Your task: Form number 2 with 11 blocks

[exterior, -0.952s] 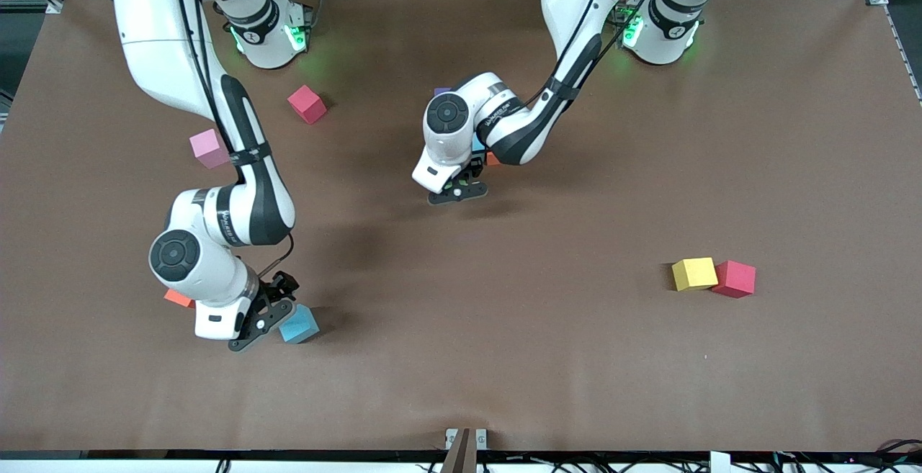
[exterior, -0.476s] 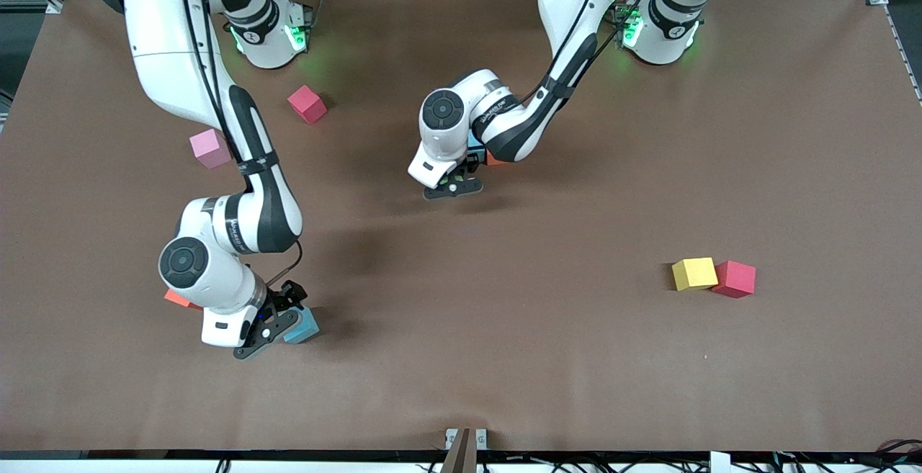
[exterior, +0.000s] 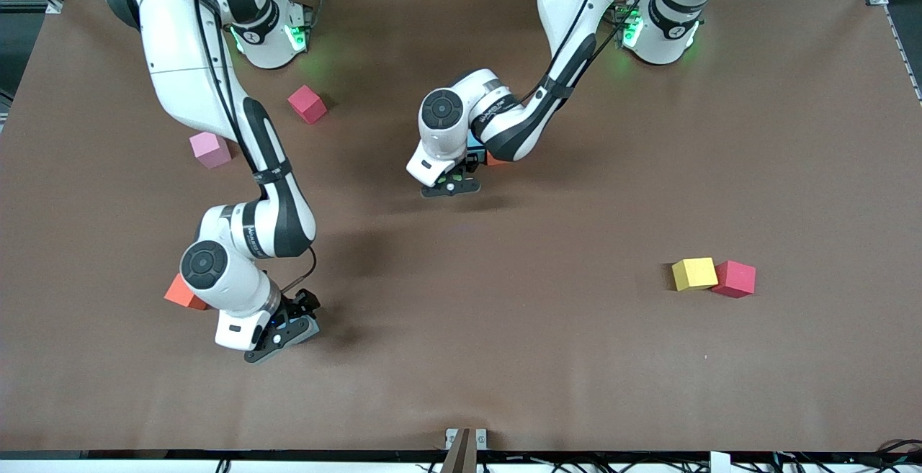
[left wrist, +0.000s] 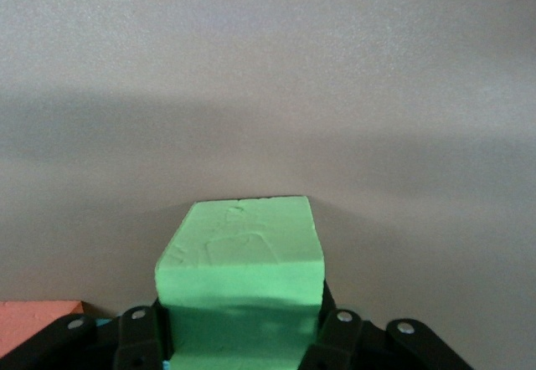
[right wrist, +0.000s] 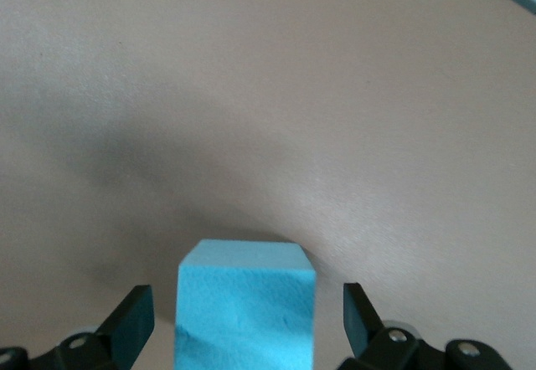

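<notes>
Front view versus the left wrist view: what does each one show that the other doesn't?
Only the front view shows both arms, the pink cube, the yellow cube and the right end effector low over a blue cube. Only the left wrist view shows the green cube clamped in the left end effector. Both show the brown table.

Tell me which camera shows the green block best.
The left wrist view: the green block fills the foreground, clamped in the left gripper. In the front view the left arm hides it almost entirely. The right wrist view shows only a blue block.
</notes>
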`<state>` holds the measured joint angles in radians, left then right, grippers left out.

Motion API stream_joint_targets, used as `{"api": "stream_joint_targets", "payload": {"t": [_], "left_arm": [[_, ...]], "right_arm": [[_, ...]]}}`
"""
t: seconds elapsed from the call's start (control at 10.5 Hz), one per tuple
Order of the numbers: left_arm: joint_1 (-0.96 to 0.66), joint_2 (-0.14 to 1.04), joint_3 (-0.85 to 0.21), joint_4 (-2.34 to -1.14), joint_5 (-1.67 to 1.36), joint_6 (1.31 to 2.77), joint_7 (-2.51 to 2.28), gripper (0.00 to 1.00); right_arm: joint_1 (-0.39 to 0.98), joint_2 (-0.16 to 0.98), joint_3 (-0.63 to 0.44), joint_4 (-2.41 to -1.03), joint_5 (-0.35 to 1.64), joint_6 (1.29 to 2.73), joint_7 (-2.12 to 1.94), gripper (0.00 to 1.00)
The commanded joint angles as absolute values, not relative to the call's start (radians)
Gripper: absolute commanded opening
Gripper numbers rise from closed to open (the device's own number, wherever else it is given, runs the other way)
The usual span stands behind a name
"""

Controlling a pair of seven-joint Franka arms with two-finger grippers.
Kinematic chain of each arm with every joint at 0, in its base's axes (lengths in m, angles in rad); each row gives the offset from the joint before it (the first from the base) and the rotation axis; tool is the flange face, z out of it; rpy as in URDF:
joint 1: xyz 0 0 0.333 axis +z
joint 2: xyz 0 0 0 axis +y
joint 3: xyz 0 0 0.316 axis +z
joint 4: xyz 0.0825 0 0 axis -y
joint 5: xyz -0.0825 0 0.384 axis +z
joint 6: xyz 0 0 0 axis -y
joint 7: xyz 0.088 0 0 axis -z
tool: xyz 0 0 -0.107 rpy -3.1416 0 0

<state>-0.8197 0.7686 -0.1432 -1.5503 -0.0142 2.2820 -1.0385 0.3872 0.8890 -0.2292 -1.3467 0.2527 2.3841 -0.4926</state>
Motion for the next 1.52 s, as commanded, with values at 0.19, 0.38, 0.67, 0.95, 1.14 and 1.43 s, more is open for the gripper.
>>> {"api": "stream_joint_targets", "payload": {"t": [0.19, 0.38, 0.67, 0.95, 1.14, 1.43], "left_arm": [[-0.824, 0.773, -0.146, -1.551, -0.025, 2.292, -1.002, 0.33], [-0.831, 0.787, -0.146, -1.546, -0.026, 2.292, -1.002, 0.34], [-0.834, 0.792, -0.146, -1.546, -0.028, 2.299, -1.002, 0.41], [-0.835, 0.793, -0.146, -1.545, -0.028, 2.312, -1.002, 0.72], [-0.836, 0.793, -0.146, -1.546, -0.026, 2.313, -1.0, 1.0], [-0.833, 0.784, -0.144, -1.545, -0.023, 2.313, -1.0, 1.0]], "right_arm": [[0.357, 0.933, -0.212, -1.282, 0.273, 2.379, -0.479, 1.0], [0.336, 0.933, -0.213, -1.289, 0.397, 2.375, -0.488, 1.0], [0.35, 0.928, -0.213, -1.299, 0.403, 2.347, -0.491, 0.08], [0.357, 0.917, -0.213, -1.299, 0.399, 2.315, -0.494, 0.0], [0.373, 0.896, -0.216, -1.299, 0.391, 2.295, -0.489, 0.0], [0.373, 0.884, -0.219, -1.301, 0.391, 2.272, -0.48, 0.0]]}}
